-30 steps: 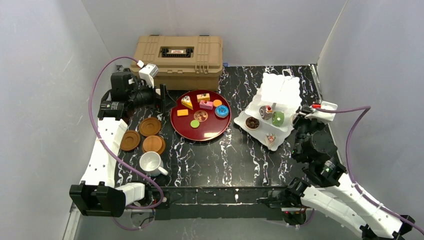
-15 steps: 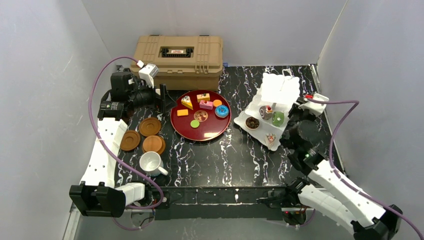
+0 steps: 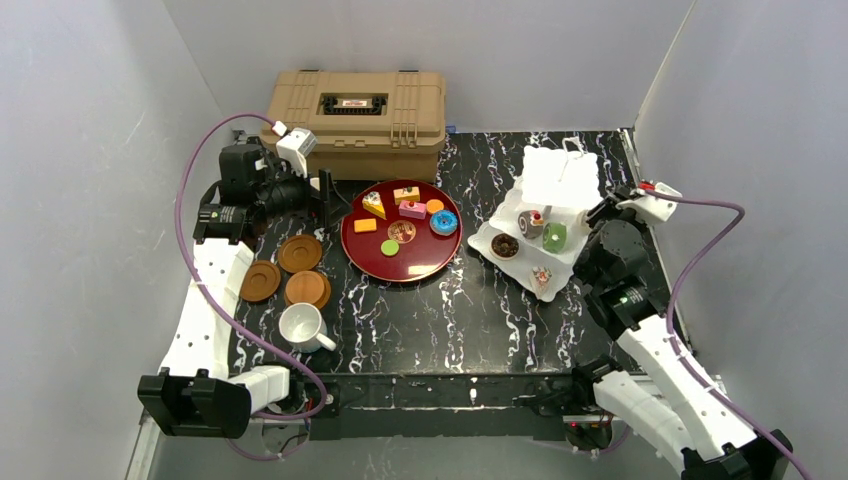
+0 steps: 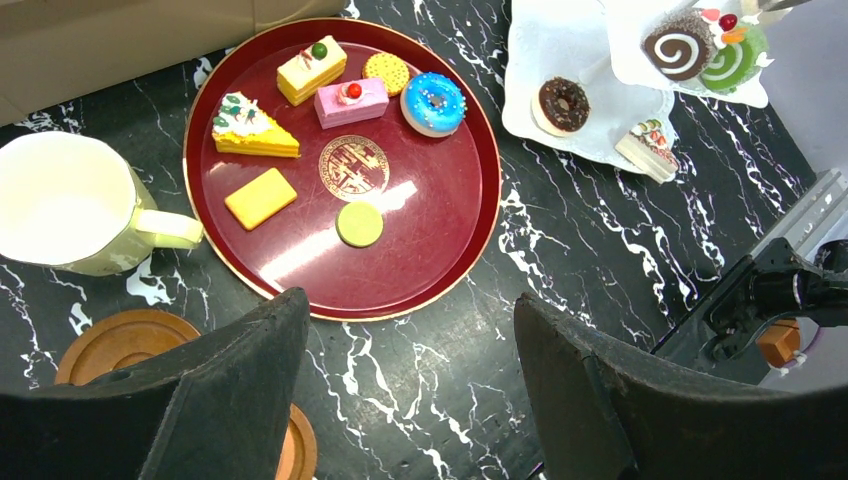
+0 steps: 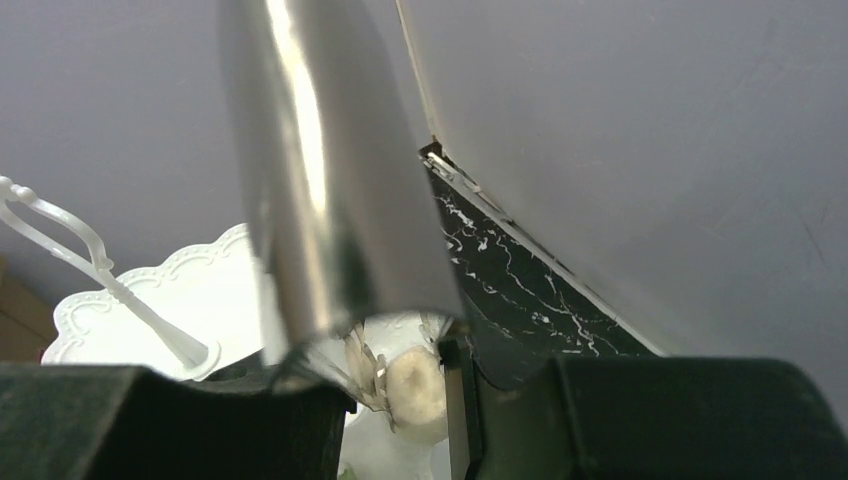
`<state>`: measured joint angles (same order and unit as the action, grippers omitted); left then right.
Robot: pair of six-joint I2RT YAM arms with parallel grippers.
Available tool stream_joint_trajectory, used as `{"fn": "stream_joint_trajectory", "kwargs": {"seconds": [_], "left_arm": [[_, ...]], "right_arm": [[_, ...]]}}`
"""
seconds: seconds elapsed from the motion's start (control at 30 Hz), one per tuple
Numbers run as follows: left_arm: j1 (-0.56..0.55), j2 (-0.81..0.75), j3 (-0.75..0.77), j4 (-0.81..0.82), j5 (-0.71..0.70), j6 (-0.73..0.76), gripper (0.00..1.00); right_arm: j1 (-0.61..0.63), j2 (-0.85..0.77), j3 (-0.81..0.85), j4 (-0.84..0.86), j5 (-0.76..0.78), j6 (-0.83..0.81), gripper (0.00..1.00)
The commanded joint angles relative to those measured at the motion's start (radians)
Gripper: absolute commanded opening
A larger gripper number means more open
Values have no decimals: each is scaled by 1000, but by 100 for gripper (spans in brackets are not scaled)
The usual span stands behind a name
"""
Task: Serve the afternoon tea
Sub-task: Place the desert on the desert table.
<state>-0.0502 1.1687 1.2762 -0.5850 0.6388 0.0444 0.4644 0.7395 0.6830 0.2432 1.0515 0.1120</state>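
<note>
The white three-tier stand [image 3: 560,172] stands at the back right with a swirl roll [image 3: 533,222], a green roll [image 3: 556,236], a chocolate doughnut [image 3: 505,245] and a cake slice [image 3: 541,277] on it. Several more cakes lie on the dark-red tray [image 3: 400,268]. My right gripper [image 3: 603,213] is at the stand's right edge, shut on shiny metal tongs [image 5: 320,200] with a cream piece [image 5: 415,385] at their tip. My left gripper [image 4: 410,330] is open and empty above the table between the tray [image 4: 470,240] and a saucer [image 4: 120,340]. The pale-yellow mug [image 4: 60,205] stands left of the tray. The white mug [image 3: 300,325] is near the front.
Three brown saucers [image 3: 300,252] lie left of the tray. The tan case [image 3: 355,110] stands at the back. The grey right wall [image 5: 650,150] is close to my right gripper. The left arm [image 3: 250,190] hides the pale-yellow mug in the top view.
My right arm has swung in closer to the stand's right side and its wrist has moved a little toward the back. The left arm has not moved.
</note>
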Motion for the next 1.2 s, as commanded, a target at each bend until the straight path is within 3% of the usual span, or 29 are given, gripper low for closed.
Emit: {"fn": "stream_joint_trajectory", "kwargs": {"seconds": [0.0,0.13,0.63,0.7,0.8,0.9,1.17], "left_arm": [[-5,-24,13,-16,11,8,73],[-5,-26,14,-16,9,8,73],[-5,-30,9,-18,5,9,73],[-5,-32,7,-18,4,11,73],[-5,-33,8,-18,2,12,73],[-5,-32,8,-18,6,8,73],[-5,-29,13,-18,13,8,73]], "right_arm": [[-4,-24,38,-26,75,133,18],[-15,-44,8,-22,122,191,19],[-34,-73,-37,29,-10,237,20],[-35,-70,-38,21,-11,234,25],[-35,-71,-37,7,-11,230,44],[-35,-80,-35,-9,-5,230,55],[-35,-168,-8,-122,1,220,62]]}}
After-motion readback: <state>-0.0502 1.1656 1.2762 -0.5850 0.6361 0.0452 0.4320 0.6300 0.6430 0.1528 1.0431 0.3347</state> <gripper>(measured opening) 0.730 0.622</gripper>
